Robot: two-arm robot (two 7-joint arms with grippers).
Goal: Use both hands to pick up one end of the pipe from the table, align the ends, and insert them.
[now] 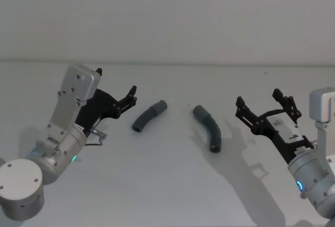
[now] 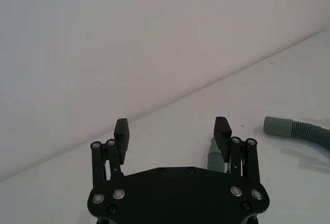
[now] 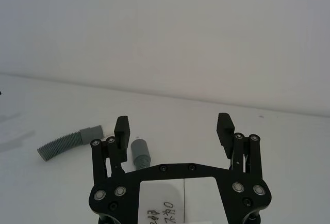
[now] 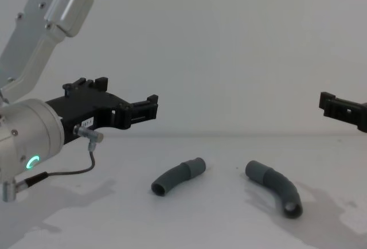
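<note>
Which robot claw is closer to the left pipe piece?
Left. The left gripper hovers open just beside the left pipe piece; the right gripper is far off, beyond the right pipe piece.

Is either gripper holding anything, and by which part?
Nothing is held. The left gripper and right gripper are open; the left pipe piece and right pipe piece lie on the table.

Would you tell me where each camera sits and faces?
Head view: high, facing down at the table; both arms, left gripper and right gripper open.
Chest view: low, facing across the table; left arm large, right gripper at the right edge.
Left wrist view: behind the left gripper's fingers, facing along the table.
Right wrist view: behind the right gripper's fingers, likewise.
Shared: left pipe piece and right pipe piece, in every view.
</note>
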